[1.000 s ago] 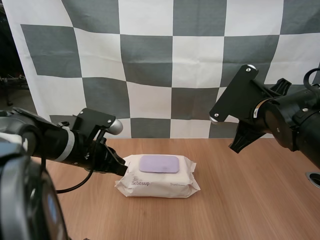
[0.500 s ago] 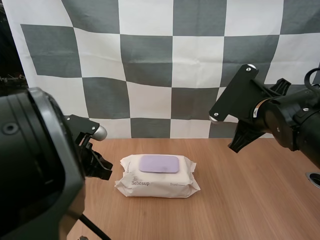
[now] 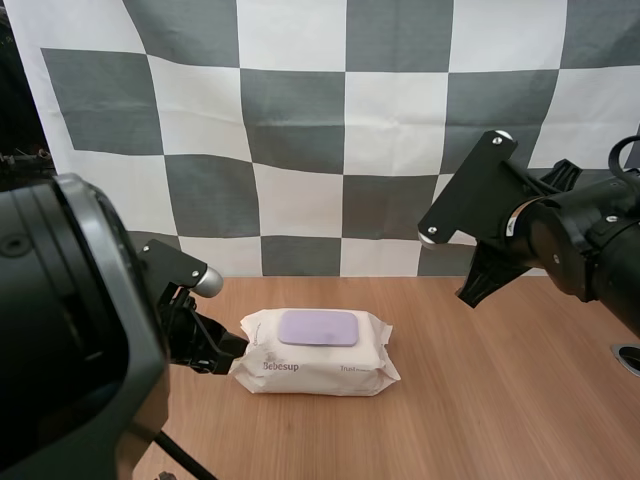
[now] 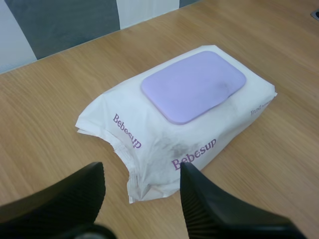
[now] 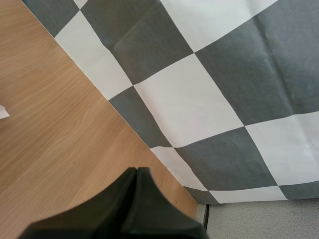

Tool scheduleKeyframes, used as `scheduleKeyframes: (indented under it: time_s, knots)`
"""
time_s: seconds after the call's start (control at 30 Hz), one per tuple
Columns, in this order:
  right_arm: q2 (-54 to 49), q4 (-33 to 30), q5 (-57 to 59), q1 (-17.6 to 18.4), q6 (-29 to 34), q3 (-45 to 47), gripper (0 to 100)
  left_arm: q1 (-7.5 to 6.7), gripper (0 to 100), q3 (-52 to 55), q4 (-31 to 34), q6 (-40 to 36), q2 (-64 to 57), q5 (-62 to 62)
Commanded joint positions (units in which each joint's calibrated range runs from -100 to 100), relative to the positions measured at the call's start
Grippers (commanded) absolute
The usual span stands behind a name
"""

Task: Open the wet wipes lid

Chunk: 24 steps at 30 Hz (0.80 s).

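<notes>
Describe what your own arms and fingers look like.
Both arms are black: the left arm a bulky rounded housing, the right arm cylindrical segments. The left gripper has tapering matt black fingers with ribbed inner faces; the right gripper is equally black, smooth outside.

- The pack [image 4: 164, 137] is carrying the brand name "Bebesup" in purple letters on its white wrapper.
- In the left wrist view the name is showing twice: once along the long side, once slanting across the wrapper near the crimped end.
- In the high view "Bebesup" is showing on the side facing the camera.
- A smaller purple word is sitting farther along that side, too small to read.
</notes>
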Motion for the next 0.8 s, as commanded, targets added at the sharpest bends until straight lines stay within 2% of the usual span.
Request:
scheduleKeyframes:
  time_s: [0.0, 0.23, 0.5, 0.77]
  knots:
    - [0.0, 0.0, 0.0, 0.0, 0.0, 0.0, 0, 0.00, 77, 0.0, 0.0, 0.6, 0.4, -0.8]
    - [0.0, 0.0, 0.0, 0.0, 0.0, 0.0, 0, 0.00, 77, 0.0, 0.0, 3.2, 7.8, -2.5]
    - [0.0, 0.3, 0.0, 0.0, 0.0, 0.0, 0, -0.07, 77, 0.0, -2.8, 8.5, 14.1, 1.5]
    - [0.0, 1.0, 0.0, 0.0, 0.0, 0.0, 0, -0.07, 77, 0.0, -5.2, 10.5, 17.7, -2.9]
